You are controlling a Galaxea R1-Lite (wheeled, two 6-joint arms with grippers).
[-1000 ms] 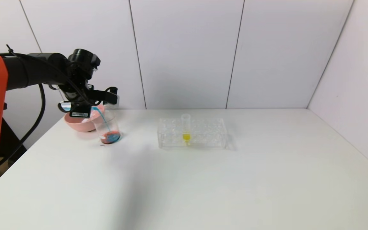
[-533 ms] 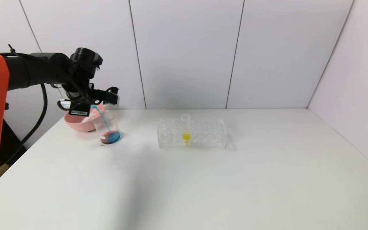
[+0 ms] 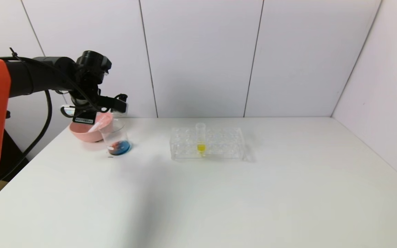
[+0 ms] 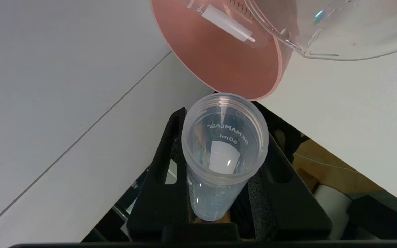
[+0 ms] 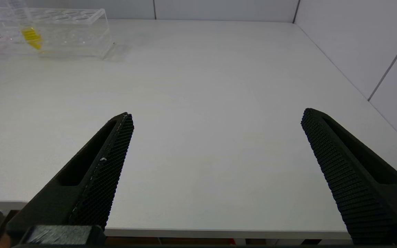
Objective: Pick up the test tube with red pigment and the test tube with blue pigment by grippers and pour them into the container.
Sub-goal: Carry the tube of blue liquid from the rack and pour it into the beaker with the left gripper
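My left gripper [image 3: 97,111] is at the table's far left, above the pink bowl and the container, shut on a clear tube [image 4: 224,137]. This is the blue pigment tube; it looks emptied, its open mouth turned toward the container. The container [image 3: 115,137], a clear glass beaker, stands in front of the bowl with red and blue liquid at its bottom; its rim also shows in the left wrist view [image 4: 339,38]. Another clear tube [image 4: 224,22] lies in the pink bowl with no liquid showing. My right gripper [image 5: 217,115] is open and empty above the table's near edge.
The pink bowl [image 3: 81,132] stands at the far left corner, touching the beaker's back side. A clear tube rack [image 3: 207,143] at mid table holds one tube with yellow liquid [image 3: 201,147]. White walls close the back and right.
The blue stream from the held tube into the beaker has stopped. The beaker's liquid now shows more blue beside the red. The left gripper has risen slightly.
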